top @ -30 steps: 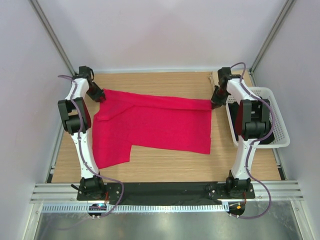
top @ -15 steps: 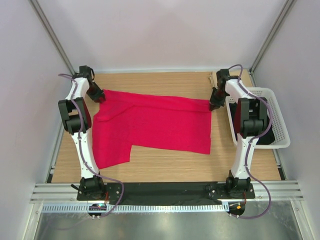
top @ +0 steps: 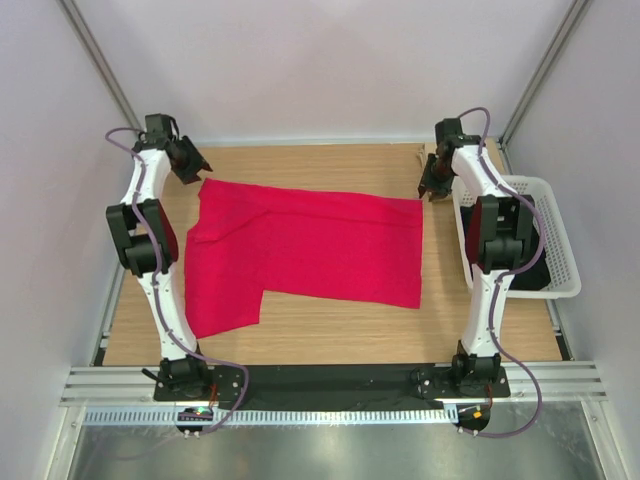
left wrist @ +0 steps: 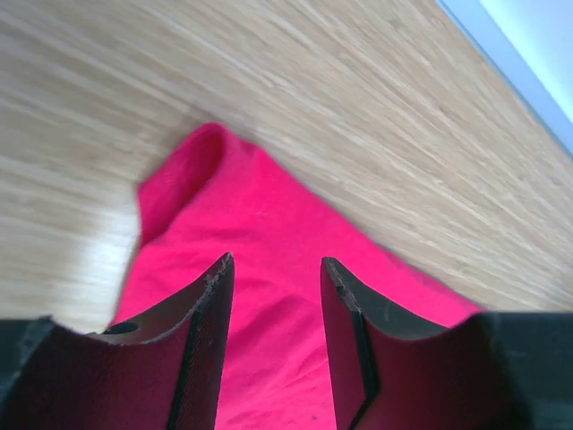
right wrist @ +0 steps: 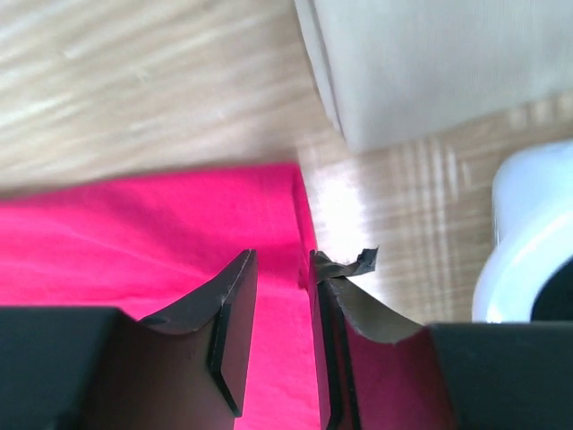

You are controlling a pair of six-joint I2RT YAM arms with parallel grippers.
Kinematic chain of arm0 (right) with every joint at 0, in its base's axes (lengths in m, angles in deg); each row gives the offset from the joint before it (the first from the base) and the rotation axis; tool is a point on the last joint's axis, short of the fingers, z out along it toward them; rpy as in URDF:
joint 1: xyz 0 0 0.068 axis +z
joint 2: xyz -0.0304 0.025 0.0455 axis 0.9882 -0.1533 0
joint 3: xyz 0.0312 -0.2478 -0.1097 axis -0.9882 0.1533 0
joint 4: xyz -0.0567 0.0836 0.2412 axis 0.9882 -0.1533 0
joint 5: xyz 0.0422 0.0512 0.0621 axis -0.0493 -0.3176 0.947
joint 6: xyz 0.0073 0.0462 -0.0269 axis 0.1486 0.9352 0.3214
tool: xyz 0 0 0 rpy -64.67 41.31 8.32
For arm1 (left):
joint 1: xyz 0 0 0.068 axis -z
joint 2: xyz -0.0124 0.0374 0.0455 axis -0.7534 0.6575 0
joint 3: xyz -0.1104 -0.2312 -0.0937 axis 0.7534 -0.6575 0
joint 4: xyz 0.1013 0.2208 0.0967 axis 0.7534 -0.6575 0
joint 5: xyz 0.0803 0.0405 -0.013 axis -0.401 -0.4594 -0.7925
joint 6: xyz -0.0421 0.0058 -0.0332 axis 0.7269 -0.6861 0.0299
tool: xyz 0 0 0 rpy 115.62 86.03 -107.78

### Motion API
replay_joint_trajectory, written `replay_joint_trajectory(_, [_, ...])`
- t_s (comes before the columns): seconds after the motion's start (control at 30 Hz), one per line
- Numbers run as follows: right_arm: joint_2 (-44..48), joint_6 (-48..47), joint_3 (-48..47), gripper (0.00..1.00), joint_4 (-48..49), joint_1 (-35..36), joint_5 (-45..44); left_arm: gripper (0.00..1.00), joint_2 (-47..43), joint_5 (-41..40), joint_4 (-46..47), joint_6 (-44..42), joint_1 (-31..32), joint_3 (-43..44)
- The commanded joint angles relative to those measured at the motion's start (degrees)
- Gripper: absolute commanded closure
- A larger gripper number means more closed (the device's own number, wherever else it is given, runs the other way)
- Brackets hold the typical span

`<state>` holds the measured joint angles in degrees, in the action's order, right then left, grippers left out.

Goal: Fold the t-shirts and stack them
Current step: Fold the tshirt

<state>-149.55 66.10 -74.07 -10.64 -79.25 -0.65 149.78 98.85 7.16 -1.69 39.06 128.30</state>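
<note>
A crimson t-shirt (top: 320, 245) lies flat on the wooden table, its far edge folded over and one flap reaching toward the near left. My left gripper (top: 192, 163) hovers just beyond the shirt's far left corner, open. In the left wrist view the gripper (left wrist: 273, 264) has only flat red cloth (left wrist: 269, 224) below its gap. My right gripper (top: 428, 190) hangs at the far right corner, also open. In the right wrist view the gripper (right wrist: 280, 262) stands over the shirt's edge (right wrist: 179, 233) with nothing pinched.
A white lattice basket (top: 562, 240) stands at the table's right edge behind the right arm, its rounded rim (right wrist: 528, 233) showing in the right wrist view. Bare wood runs along the far side (top: 310, 160) and the near side (top: 340, 330) of the shirt.
Both grippers have opened and let go of the shirt's far corners. The left gripper has drawn back toward the far left; the right has moved slightly away. The shirt stays flat.
</note>
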Motion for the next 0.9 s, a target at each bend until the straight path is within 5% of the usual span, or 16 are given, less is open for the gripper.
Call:
replay_joint_trajectory(0.0, [-3.23, -1.33, -5.36, 0.63, 0.03, 1.75, -2.49, 0.56, 2.75, 6.44, 4.04, 3.32, 0.07, 1.48])
replay_joint_trajectory(0.27, [-5.53, -0.11, -5.64, 0.64, 4.76, 4.13, -7.68, 0.59, 4.42, 6.27, 8.62, 9.56, 0.16, -4.76])
replay_joint_trajectory(0.63, [-11.76, 1.57, -6.07, 0.71, 7.85, 4.39, -11.89, 0.59, 12.33, -2.86, -6.32, 7.63, -0.19, 4.46])
replay_joint_trajectory(0.87, [-16.25, 0.6, -13.0, 0.71, 6.18, 4.31, -14.63, 0.59, 13.39, -2.35, -7.56, 5.7, -1.6, 5.61])
